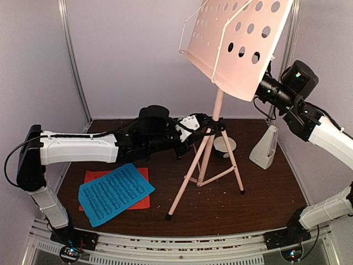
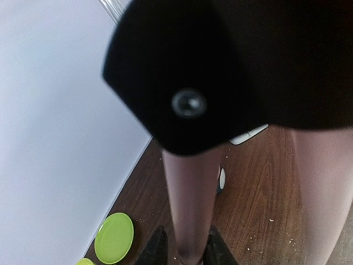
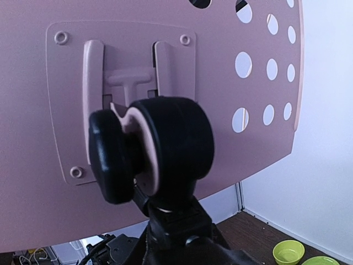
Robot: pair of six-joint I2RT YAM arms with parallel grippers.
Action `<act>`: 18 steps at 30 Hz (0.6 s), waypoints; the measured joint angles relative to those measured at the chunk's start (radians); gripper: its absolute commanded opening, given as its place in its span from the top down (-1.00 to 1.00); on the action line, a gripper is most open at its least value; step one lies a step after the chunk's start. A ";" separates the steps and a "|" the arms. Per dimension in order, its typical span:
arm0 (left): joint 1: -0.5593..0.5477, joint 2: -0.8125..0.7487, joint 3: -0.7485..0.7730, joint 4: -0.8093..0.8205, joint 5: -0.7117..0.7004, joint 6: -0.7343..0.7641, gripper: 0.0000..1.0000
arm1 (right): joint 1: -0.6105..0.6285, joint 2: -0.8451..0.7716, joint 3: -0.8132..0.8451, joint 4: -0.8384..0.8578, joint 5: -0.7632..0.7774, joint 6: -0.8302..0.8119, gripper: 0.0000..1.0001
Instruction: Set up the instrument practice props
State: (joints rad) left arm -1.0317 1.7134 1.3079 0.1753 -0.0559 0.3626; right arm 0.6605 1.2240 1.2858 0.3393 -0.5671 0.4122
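you have soft, even light in the top view, with only faint shadows on the table (image 1: 265, 187). in the left wrist view the near black hub (image 2: 220, 66) is blurred. in the right wrist view the pink desk (image 3: 220, 33) is sharp but shaded, its holes bright white.

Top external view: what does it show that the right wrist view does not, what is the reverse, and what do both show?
Only the top external view shows the blue sheet lying on the red sheet, the white metronome, the small white bowl and the stand's tripod legs. Only the right wrist view shows the lime green bowl and the black knob at the back of the desk. Both show the pink hole-dotted desk.
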 measured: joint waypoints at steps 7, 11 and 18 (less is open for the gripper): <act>0.034 -0.031 -0.068 0.015 -0.026 0.030 -0.01 | 0.002 0.044 -0.004 0.005 -0.020 -0.010 1.00; 0.041 -0.057 -0.127 0.017 -0.034 0.018 -0.08 | 0.006 0.083 -0.006 0.010 -0.038 0.001 1.00; 0.053 -0.107 -0.211 0.018 -0.039 -0.001 -0.22 | 0.010 0.115 -0.006 0.013 -0.046 0.006 1.00</act>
State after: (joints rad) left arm -0.9783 1.6066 1.0973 0.1932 -0.0944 0.3618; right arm 0.6704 1.3392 1.2800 0.3519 -0.6132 0.4179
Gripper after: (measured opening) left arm 0.581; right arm 0.249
